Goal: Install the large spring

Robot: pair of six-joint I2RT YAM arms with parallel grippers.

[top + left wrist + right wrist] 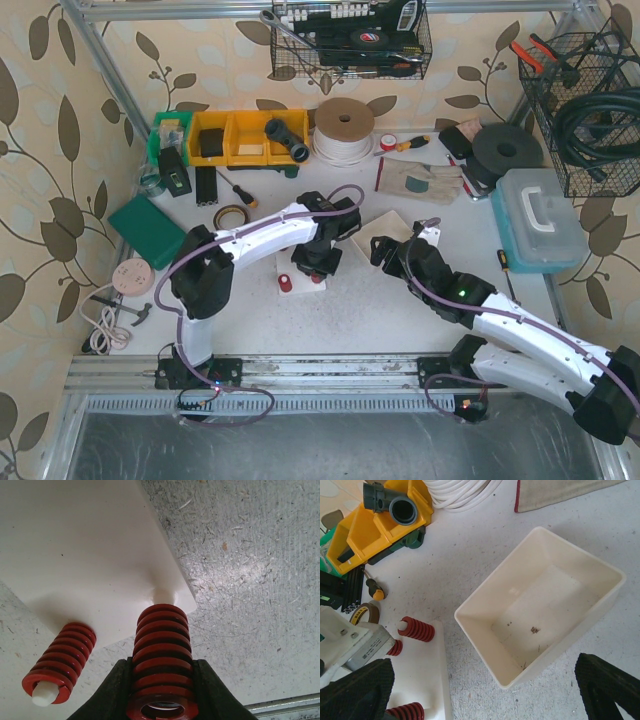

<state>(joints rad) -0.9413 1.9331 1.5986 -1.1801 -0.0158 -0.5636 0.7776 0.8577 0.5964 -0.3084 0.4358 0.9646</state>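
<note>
Well, the left gripper (162,682) has its black fingers (116,690) closed around the large spring (161,645), a red coil pinched at its near end. The coil's far end meets a short white peg (164,597) at the edge of the white base plate (75,555). I cannot tell how far it sits over the peg. Just beside it, a smaller red spring (62,657) already sits on its own peg. The plate lies flat on the scratched grey worktop (250,580). The right gripper (482,690) hovers over an open white bin (495,587), its fingers spread wide and gripping nothing.
</note>
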